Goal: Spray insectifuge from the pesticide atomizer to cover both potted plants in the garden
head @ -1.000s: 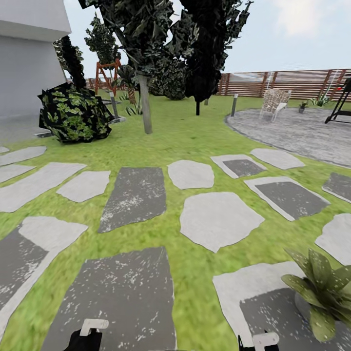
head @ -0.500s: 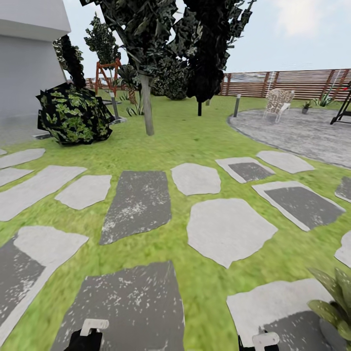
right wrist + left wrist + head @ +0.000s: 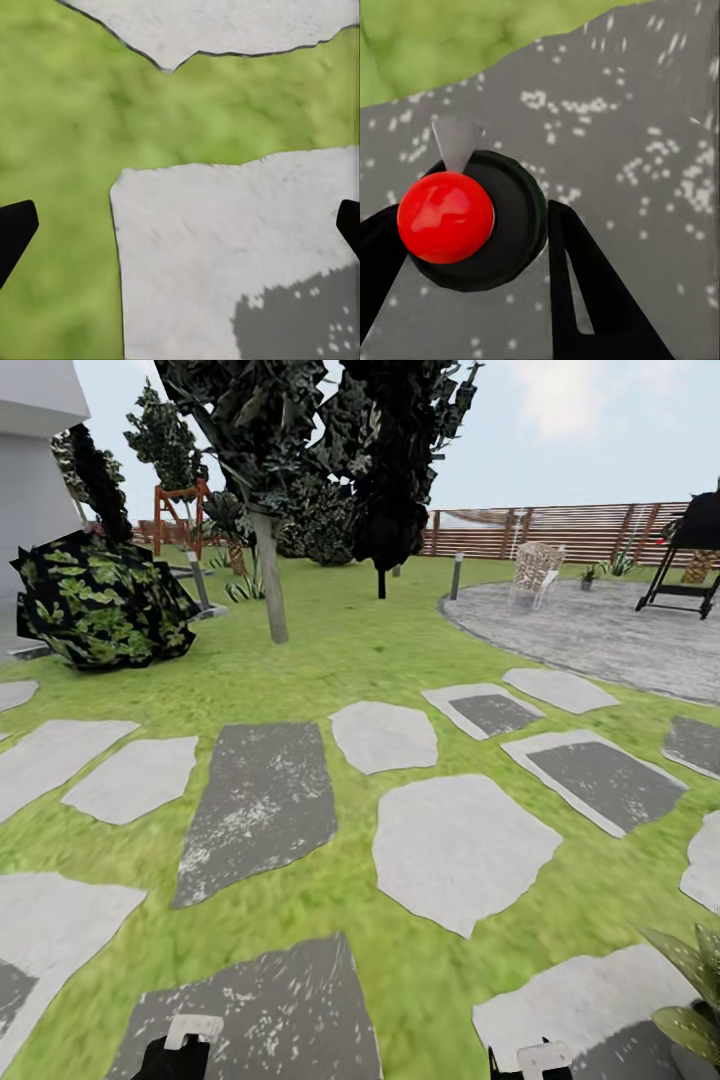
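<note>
In the left wrist view, the pesticide atomizer (image 3: 514, 225) shows end-on as a dark round bottle with a red knob and a grey nozzle, hanging over a dark stepping stone. My left gripper (image 3: 472, 216) is shut on it, one black finger on each side. My right gripper (image 3: 180, 223) stands open over pale stone and grass, nothing between its fingers. In the head view both grippers sit at the bottom edge, left (image 3: 178, 1050) and right (image 3: 530, 1060). One potted plant (image 3: 695, 1000), with broad pointed green leaves, is cut off at the bottom right corner.
Grey stepping stones (image 3: 460, 850) cross the lawn ahead. A tree trunk (image 3: 268, 575) and a leafy bush (image 3: 95, 605) stand at the left. The round grey patio (image 3: 610, 625) with a white chair (image 3: 533, 572) and a dark barbecue grill (image 3: 690, 550) lies at the back right, before the wooden fence (image 3: 560, 532).
The whole head view has shifted: the camera moved on and turned, so the potted plant slid toward the bottom right corner. Both grippers hold the same places in the picture.
</note>
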Tool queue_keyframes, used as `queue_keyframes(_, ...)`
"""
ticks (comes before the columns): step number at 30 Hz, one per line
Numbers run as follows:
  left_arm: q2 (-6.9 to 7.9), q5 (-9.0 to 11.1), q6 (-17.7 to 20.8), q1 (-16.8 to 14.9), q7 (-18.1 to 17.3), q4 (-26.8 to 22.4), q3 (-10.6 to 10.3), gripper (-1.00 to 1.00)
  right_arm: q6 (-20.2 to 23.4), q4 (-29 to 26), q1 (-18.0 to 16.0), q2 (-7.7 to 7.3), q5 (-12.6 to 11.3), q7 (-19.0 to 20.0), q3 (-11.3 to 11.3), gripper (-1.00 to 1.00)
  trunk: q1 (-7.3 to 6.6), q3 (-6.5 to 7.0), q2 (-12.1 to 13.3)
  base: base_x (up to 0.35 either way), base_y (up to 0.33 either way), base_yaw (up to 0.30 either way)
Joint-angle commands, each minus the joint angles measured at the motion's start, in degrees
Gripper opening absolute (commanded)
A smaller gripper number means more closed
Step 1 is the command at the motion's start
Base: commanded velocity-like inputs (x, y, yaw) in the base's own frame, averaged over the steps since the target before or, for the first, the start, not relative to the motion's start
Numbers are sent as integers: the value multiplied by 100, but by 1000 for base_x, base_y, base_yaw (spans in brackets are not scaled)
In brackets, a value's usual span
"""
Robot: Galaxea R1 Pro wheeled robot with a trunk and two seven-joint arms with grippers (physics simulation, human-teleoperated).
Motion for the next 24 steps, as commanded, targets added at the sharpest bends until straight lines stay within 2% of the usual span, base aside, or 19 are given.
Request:
queue_keyframes(1,2,0,-19,-1,-6,3,-20,-100,-12,10,-6,-1,61,-42,-22,100,2,-5,-2,327,44,-296)
queue_keyframes(15,2,6,-19,-1,-6,3,-20,-100,-12,16,-6,2,61,-42,-22,100,2,-5,-2,333,12,-298)
queue_keyframes(24,2,9,-19,-1,-6,3,-20,-100,-12,16,-6,2,61,-42,-22,100,2,-5,-2,333,122,-265)
